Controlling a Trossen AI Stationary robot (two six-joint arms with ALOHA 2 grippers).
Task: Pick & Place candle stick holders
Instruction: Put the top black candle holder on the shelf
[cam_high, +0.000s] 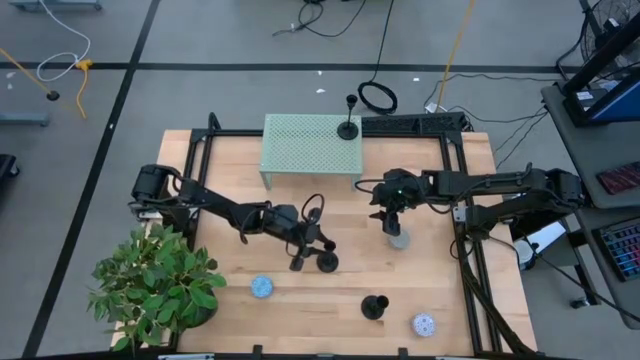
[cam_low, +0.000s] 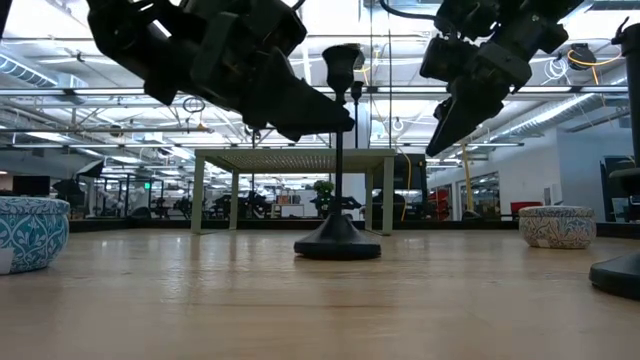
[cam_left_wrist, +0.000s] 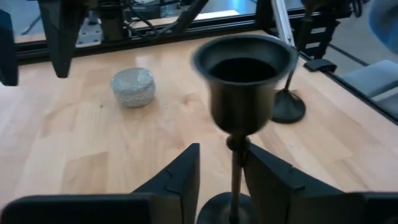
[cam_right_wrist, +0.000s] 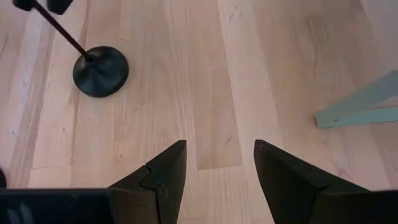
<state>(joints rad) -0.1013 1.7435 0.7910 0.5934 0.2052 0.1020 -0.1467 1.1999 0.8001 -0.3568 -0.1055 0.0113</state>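
No writing visible anywhere. Left gripper (cam_left_wrist: 221, 180) straddles the centre candle stick holder (cam_high: 327, 260), fingers parted around its stem, the base half hidden. Right gripper (cam_right_wrist: 219, 177), at three o'clock, hangs spread, empty.

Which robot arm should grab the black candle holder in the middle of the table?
The left one, probably. The left gripper already has its open fingers on either side of that candle holder's thin stem. The right gripper hangs open over bare wood, farther away.
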